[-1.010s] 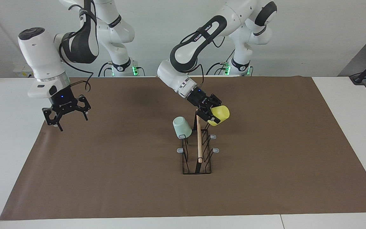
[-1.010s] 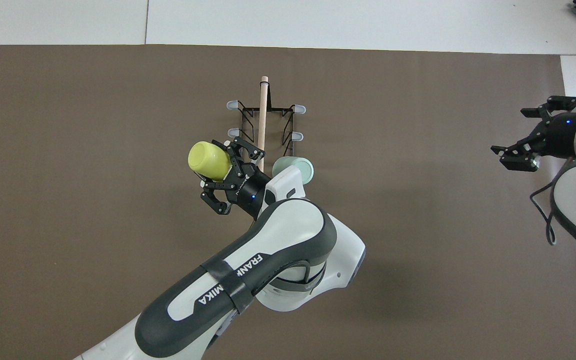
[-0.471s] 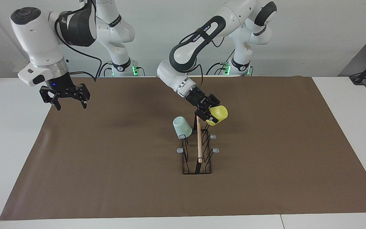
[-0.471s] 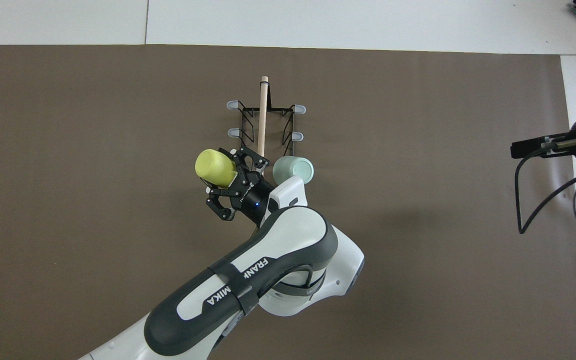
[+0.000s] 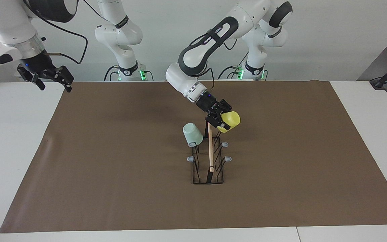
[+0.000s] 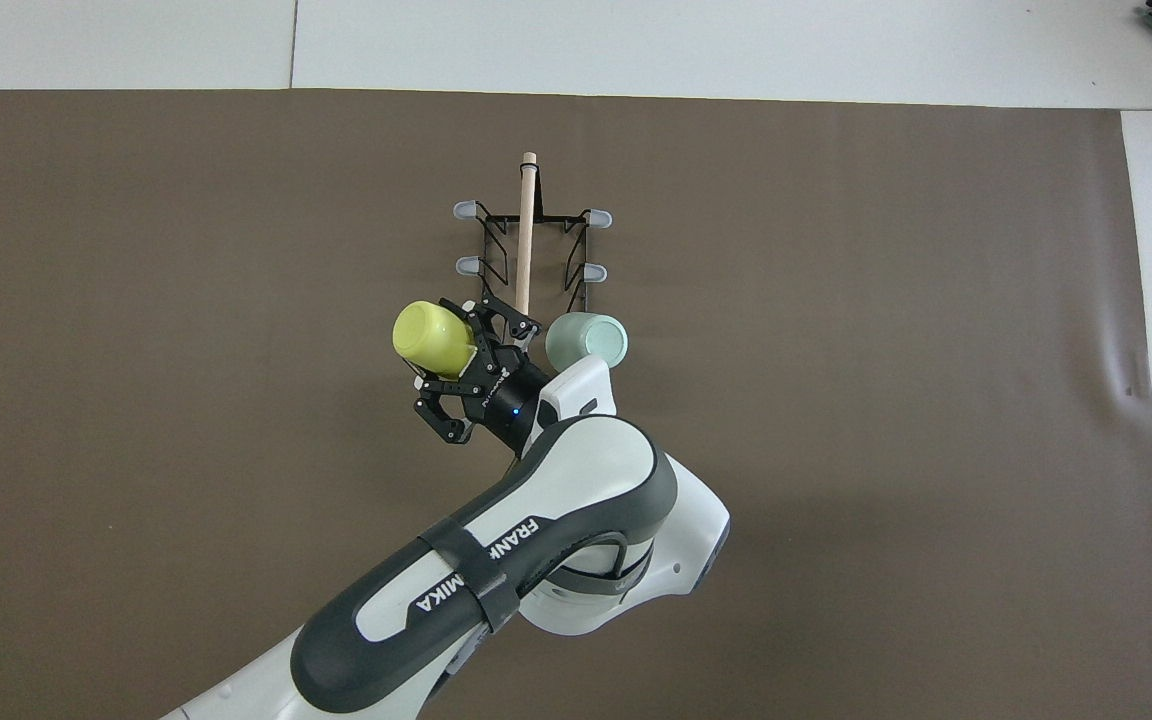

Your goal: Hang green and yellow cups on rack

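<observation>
The black wire rack point(image 5: 208, 168) point(image 6: 496, 240) with a wooden rod point(image 5: 210, 151) along its top stands mid-mat. The mint green cup point(image 5: 192, 134) point(image 6: 587, 339) hangs mouth-down on the prong nearest the robots, on the rack's right-arm side. My left gripper point(image 5: 224, 125) point(image 6: 477, 341) is shut on the rim of the yellow cup point(image 5: 231, 120) point(image 6: 429, 336). It holds the cup tilted over the rack's left-arm side, at the end nearest the robots. I cannot tell whether the cup touches a prong. My right gripper point(image 5: 50, 79) hangs open and empty, high over the mat's corner by its own base.
A brown mat point(image 5: 113, 174) covers most of the white table point(image 5: 8, 151). Grey-tipped prongs point(image 5: 227, 158) stick out bare on both sides of the rack, farther from the robots. The left arm's elbow point(image 6: 576, 530) hides the mat below it in the overhead view.
The right arm has risen and drawn back toward its base, nearly leaving the overhead view. The left gripper has carried the yellow cup slightly closer to the rack.
</observation>
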Controlling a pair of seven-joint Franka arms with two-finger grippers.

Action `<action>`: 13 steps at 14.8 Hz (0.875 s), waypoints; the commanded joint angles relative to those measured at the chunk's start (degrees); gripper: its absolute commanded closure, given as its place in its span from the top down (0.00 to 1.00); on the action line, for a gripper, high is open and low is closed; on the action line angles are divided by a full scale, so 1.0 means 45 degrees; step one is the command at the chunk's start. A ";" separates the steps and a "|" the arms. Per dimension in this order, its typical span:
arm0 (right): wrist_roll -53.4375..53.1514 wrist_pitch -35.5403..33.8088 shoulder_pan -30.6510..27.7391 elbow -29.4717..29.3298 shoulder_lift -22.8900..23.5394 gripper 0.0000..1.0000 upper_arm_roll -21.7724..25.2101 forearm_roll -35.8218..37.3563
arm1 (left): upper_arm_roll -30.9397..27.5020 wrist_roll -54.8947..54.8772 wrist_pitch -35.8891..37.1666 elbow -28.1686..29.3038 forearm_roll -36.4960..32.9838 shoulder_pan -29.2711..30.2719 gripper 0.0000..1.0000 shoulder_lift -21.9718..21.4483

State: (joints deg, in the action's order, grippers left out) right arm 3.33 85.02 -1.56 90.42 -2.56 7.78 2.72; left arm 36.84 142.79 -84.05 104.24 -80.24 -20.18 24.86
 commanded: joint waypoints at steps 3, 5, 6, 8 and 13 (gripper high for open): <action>-0.0329 -0.1977 0.0112 -0.0132 -0.0544 1.00 -0.0515 -0.0117 | -0.0002 0.0242 -0.0209 0.0272 0.0427 -0.0106 0.51 -0.0153; -0.0427 -0.2331 0.0131 -0.0132 -0.0602 1.00 -0.0674 -0.0136 | -0.0002 0.0281 -0.0131 0.0253 0.0467 -0.0125 0.71 -0.0172; -0.0485 -0.2351 0.0151 -0.0074 -0.0621 1.00 -0.0770 -0.0136 | -0.0002 0.0281 -0.0092 0.0233 0.0487 -0.0145 0.77 -0.0153; -0.0467 -0.1827 0.0131 0.0044 -0.0641 1.00 -0.0869 -0.0156 | -0.0002 0.0262 -0.0052 0.0194 0.0564 -0.0145 0.82 -0.0173; -0.0486 -0.0461 0.0112 0.0589 -0.0816 1.00 -0.0869 -0.0390 | -0.0002 0.0262 0.0045 0.0019 0.0662 -0.0145 0.94 -0.0134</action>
State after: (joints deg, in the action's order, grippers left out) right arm 2.04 79.61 -0.56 90.42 -5.11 4.09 2.45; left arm 37.20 143.21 -84.25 104.47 -78.46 -20.27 24.85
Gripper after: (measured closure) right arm 0.000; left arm 0.066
